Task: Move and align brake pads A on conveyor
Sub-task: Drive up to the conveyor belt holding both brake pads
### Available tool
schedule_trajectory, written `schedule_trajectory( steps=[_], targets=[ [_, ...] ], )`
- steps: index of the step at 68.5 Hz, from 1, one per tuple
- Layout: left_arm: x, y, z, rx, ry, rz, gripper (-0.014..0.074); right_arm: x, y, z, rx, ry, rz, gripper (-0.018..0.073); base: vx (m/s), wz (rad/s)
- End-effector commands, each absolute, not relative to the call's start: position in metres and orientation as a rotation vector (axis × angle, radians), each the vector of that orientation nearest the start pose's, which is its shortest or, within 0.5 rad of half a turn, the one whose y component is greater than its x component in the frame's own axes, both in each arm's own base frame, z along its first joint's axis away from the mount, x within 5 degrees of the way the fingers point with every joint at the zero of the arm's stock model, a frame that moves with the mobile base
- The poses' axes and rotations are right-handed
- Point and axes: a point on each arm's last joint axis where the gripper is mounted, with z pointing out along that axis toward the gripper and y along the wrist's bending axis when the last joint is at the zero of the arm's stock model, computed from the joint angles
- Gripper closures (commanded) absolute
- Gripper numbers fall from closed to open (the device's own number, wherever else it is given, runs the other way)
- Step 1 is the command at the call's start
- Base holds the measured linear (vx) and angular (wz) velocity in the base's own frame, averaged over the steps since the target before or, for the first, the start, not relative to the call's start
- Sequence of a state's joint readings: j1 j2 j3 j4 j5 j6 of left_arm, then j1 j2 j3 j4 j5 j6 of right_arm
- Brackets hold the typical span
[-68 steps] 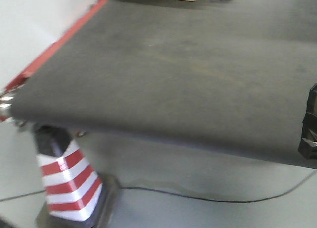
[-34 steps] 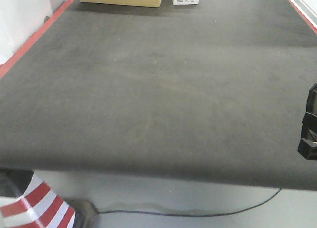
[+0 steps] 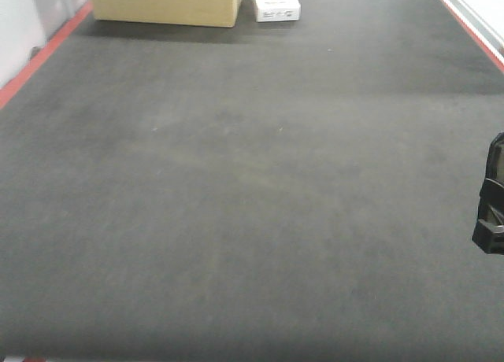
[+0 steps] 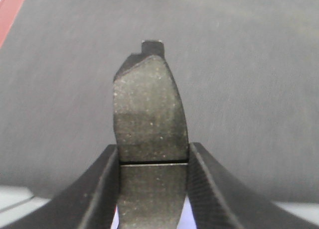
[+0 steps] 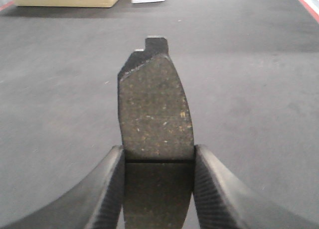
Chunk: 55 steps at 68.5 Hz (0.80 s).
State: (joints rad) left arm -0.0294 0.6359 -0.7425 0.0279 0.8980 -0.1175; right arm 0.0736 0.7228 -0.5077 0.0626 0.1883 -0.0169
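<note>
Against charcoal conveyor (image 3: 236, 181), left pincer (image 4: 153, 154) and right pincer (image 5: 158, 157) each clamp a curved, grooved grey pad (image 4: 149, 109).

The conveyor (image 3: 252, 205) is charcoal with red edges; the brake pads (image 4: 149, 114) (image 5: 155, 109) speckled dark grey.

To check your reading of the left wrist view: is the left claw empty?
No, the left claw is shut on a brake pad that juts out beyond it.
</note>
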Motion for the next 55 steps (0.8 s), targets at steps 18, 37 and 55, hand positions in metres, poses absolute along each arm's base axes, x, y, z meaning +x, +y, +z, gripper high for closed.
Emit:
schedule_trajectory(
  steps=[18, 37, 55],
  targets=[
    [0.1098, -0.0018, 0.3469, -0.082, 2.17, -0.053, 0.0461, 0.1543, 0.0113, 0.3208, -0.032, 1.754, 0.083, 0.0526, 0.18, -0.17],
    [0.1098, -0.0018, 0.3469, -0.082, 2.17, -0.053, 0.0461, 0.1543, 0.0113, 0.3208, -0.032, 1.754, 0.083, 0.0526, 0.1, -0.13],
    [0.1098, -0.0018, 0.3469, -0.082, 2.17, -0.053, 0.0461, 0.1543, 0.0113, 0.3208, -0.032, 1.754, 0.083, 0.0526, 0.02, -0.03]
  ],
)
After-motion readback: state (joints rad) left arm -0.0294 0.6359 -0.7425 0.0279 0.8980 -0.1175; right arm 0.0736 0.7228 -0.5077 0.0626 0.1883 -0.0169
